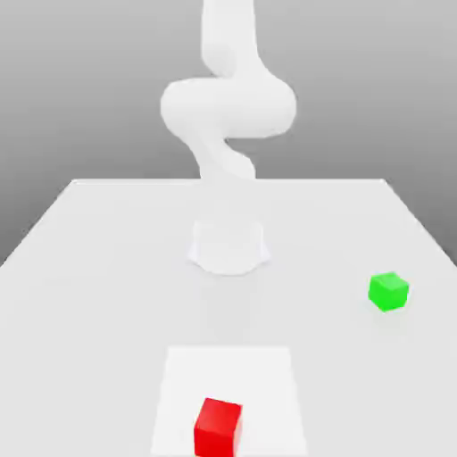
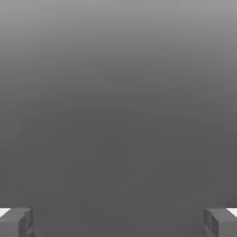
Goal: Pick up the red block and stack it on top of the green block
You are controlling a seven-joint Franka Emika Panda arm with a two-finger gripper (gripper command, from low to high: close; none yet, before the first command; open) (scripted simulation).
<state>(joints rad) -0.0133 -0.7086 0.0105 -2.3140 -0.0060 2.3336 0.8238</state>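
Gripper (image 2: 118, 222) spread wide, jaws far apart, nothing pinched or touched between them; hand view has the two fingertips (image 2: 16, 222) at opposite edges with plain grey background in the gap. Exterior view: white arm (image 1: 228, 107) rises from its base on the white table (image 1: 89, 268). Red block (image 1: 218, 427) sits on the table on a lighter square patch (image 1: 228, 366), well apart from the jaws, untouched. Green block (image 1: 388, 291) rests toward the exterior view's right, well apart from the red block and clear of the jaws too. Neither block lies between the jaws.
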